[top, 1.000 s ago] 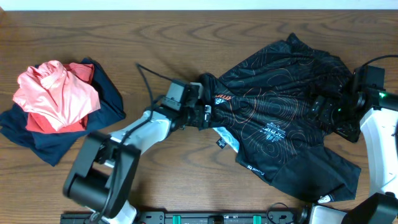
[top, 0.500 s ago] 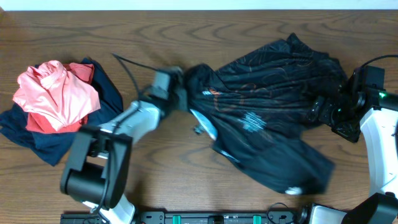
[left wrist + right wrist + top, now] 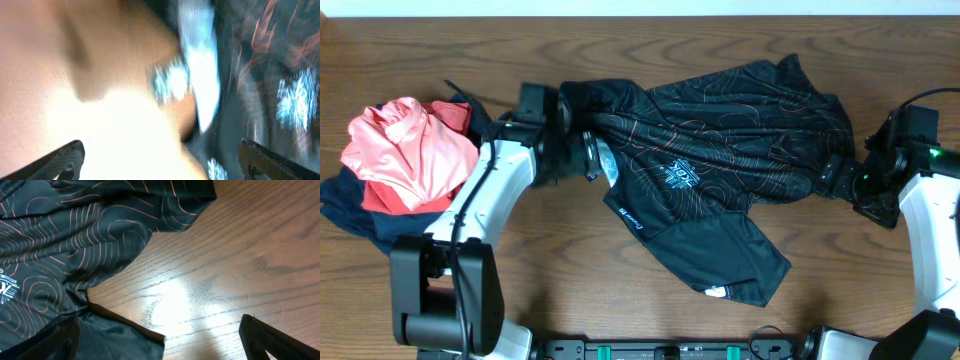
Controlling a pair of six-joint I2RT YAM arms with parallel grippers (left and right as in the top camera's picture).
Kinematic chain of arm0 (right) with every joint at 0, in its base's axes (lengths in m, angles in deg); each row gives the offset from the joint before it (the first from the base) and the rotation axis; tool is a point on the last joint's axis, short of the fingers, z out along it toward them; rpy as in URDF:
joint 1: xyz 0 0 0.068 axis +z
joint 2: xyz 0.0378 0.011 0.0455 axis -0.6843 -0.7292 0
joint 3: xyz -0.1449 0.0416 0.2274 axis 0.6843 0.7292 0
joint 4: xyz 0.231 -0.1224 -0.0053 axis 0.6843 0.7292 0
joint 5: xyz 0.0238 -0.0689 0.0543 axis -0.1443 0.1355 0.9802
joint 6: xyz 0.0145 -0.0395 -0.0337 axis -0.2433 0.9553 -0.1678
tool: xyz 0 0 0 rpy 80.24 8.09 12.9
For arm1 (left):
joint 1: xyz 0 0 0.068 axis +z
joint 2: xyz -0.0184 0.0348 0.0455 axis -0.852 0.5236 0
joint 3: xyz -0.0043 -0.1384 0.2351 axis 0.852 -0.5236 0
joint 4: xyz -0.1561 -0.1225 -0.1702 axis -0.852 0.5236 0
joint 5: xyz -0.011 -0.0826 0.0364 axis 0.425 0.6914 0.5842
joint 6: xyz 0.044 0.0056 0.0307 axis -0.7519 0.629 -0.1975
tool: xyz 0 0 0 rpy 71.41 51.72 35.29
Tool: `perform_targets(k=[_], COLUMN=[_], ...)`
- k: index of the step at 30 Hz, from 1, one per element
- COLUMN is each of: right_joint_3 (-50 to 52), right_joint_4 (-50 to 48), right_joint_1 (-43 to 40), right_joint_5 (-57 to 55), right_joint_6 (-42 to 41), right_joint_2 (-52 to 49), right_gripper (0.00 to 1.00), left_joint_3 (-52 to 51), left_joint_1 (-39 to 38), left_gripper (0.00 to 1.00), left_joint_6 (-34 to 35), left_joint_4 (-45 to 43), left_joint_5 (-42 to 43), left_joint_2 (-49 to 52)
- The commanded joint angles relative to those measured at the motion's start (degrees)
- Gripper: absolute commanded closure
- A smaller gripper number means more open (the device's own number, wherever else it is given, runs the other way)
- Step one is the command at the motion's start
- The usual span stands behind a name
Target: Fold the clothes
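Note:
The black jersey (image 3: 720, 150) with orange contour lines and white lettering lies crumpled across the middle and right of the table. One flap trails toward the front. My left gripper (image 3: 582, 155) is at the jersey's left end. In the blurred left wrist view its fingers (image 3: 160, 162) are wide apart, with jersey fabric (image 3: 280, 75) at the right. My right gripper (image 3: 838, 178) is at the jersey's right edge. It is open (image 3: 157, 340) over bare wood, with the jersey (image 3: 75, 230) to its left and under its left finger.
A pile of other clothes lies at the far left: a salmon-pink garment (image 3: 415, 145) on a red one (image 3: 380, 200) and a navy one (image 3: 495, 150). The left arm is close to this pile. The wooden table (image 3: 650, 40) is bare along the back.
My left gripper swept left and toward the back, and the jersey went with it, shifting left and stretching out. The right gripper stayed in place.

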State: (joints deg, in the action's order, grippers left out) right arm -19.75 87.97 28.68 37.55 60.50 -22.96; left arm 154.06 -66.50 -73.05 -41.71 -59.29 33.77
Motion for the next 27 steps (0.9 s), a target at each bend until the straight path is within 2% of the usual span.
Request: perform_targets(k=[1,4,8,14,19,22,27], right_joint_3=[-0.7,-0.7,-0.7,-0.7,-0.7,-0.7,-0.7], right_joint_4=[0.0,0.0,0.3,0.9,1.6,1.7,1.9], right_joint_1=[-0.5,-0.5,-0.5,-0.5,-0.5,-0.5,-0.5], right_joint_5=[-0.2,-0.2,-0.2,-0.2,-0.2,-0.2,-0.2], right_joint_6=[1.1,1.1,1.1,1.1,1.1,1.1,1.1], right_joint_2=[0.7,0.7,0.7,0.7,0.7,0.7,0.7], right_gripper=[0.01,0.01,0.01,0.01,0.01,0.01,0.01], left_joint_3=[0.0,-0.4,-2.1,-6.9,-10.3,-11.9,-12.7], left_joint_1=[-0.4,-2.0,-6.3,-16.0,-23.3,-27.2,-32.4], left_gripper=[0.02,0.02,0.02,0.02,0.02,0.02,0.02], left_joint_6=[2.9,3.6,6.7,16.7,28.0,31.7,37.4], left_joint_4=[7.8,12.3,12.0,2.1,-5.5,-10.5,-12.2], left_joint_5=[13.0,15.8,16.0,15.5,11.1,10.1,3.0], left_joint_2=[0.0,0.0,0.0,0.1,0.1,0.4,1.4])
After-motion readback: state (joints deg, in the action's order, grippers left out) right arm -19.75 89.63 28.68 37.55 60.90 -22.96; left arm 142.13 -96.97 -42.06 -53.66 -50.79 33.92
